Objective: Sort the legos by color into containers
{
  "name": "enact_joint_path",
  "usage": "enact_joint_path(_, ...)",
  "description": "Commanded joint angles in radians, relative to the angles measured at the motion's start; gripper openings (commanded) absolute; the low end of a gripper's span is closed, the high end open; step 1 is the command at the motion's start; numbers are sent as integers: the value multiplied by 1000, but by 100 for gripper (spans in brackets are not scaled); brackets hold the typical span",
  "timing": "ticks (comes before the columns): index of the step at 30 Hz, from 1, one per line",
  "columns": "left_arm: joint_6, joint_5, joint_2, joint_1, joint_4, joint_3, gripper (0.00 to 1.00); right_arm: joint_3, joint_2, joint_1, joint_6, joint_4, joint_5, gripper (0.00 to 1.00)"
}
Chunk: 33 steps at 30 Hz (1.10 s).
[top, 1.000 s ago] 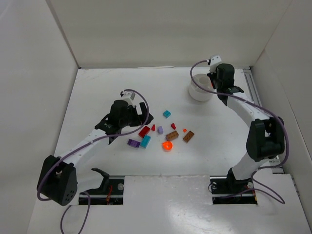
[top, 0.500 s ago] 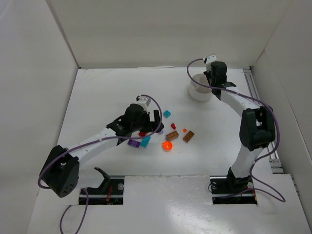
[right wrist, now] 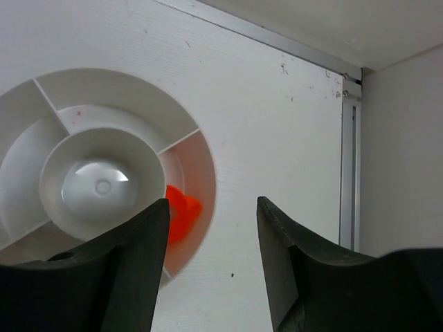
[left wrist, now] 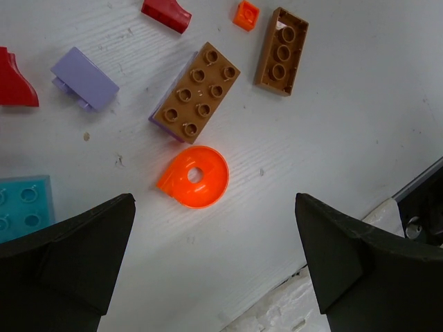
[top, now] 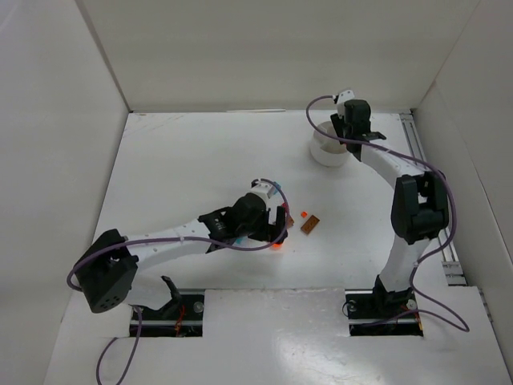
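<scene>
- Legos lie loose on the white bench (left wrist: 360, 104) at mid-scene. In the top view the left arm covers most of them. Only a narrow brown brick (top: 310, 224) and a tiny orange square (top: 304, 212) show clear of it, on its right.
- The left fingers (left wrist: 69, 256) stand wide apart and grip nothing. Their lower parts run off the bottom of the wrist view.
- At that view's left edge, a red piece (left wrist: 10, 79) is cut off by the frame. A teal brick (left wrist: 24, 207) is cut off too, and partly hidden by the left-hand finger.
- A lilac brick (left wrist: 84, 77) lies just right of the red piece, apart from it.
- An orange round piece (left wrist: 195, 178) with a hole lies on the bench in the gap between the fingers, touching neither.
- A brown eight-stud brick (left wrist: 196, 91) lies just beside it. A purple sliver shows under its left edge, too little to identify.
- A second red piece (left wrist: 166, 12) is cut off at the top of the view.
- The white tub (top: 321, 152) sits at the far right of the bench, under the right arm.
- The right fingers (right wrist: 104, 277) are parted and empty. They hide the tub's near part, and the frame cuts off its left side.
- An orange lego (right wrist: 181, 207) lies in the right-hand wedge compartment (right wrist: 201, 173), partly behind a finger.
</scene>
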Motion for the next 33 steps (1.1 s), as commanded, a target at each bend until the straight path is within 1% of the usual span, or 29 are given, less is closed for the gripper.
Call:
enact_joint_path(1,-59,-71,1,-37,-7,29,100,-23,-136,0,14,3,-5,59)
enact_joint_path(2,-70,-80,10,-37,-7,17,100,-67,-169,0,14,3,-5,59)
enact_joint_path(3,-82,-94,10,-37,-7,17,98,-95,-202,0,14,3,-14,60)
enact_joint_path(4,-99,-106,10,-37,-7,2,93,-124,-236,0,14,3,-29,62)
enact_joint_path(5,-121,-107,10,-37,4,2,90,-188,-306,0,14,3,-42,63)
enact_joint_path(6,-131,-107,10,-37,22,-23,88,-224,-343,0,27,3,-51,67)
enact_joint_path(7,-142,-107,10,-37,22,-23,86,-261,-380,0,27,3,-65,67)
enact_joint_path(8,-142,-97,10,-37,39,-38,84,-334,-455,10,37,3,-65,68)
enact_joint_path(11,-184,-97,10,-37,49,-64,75,-439,-573,29,71,3,-75,70)
enact_joint_path(12,-197,-97,10,-37,49,-82,74,-495,-647,30,88,3,-75,70)
enact_joint_path(15,-233,-97,10,-37,73,-113,63,-575,-774,39,120,3,-88,70)
enact_joint_path(18,-265,-120,10,-37,108,-136,60,-598,-845,49,120,3,-103,70)
enact_joint_path(22,-289,-139,32,-37,188,-161,51,-637,-928,50,142,3,-112,70)
enact_joint_path(24,-303,-149,67,-25,188,-147,50,-637,-942,59,152,3,-112,70)
enact_joint_path(25,-303,-149,82,-14,188,-138,45,-637,-942,59,152,-6,-112,70)
enact_joint_path(26,-303,-140,111,-14,188,-138,43,-637,-953,59,152,-6,-112,70)
enact_joint_path(27,-303,-131,125,-14,199,-127,43,-637,-953,59,152,-6,-112,70)
enact_joint_path(29,-303,-119,153,-14,199,-112,38,-626,-962,59,152,-30,-112,70)
enact_joint_path(30,-303,-119,176,-14,199,-101,38,-617,-962,59,152,-40,-112,70)
enact_joint_path(33,-303,-108,196,-14,199,-101,32,-606,-973,59,152,-72,-89,70)
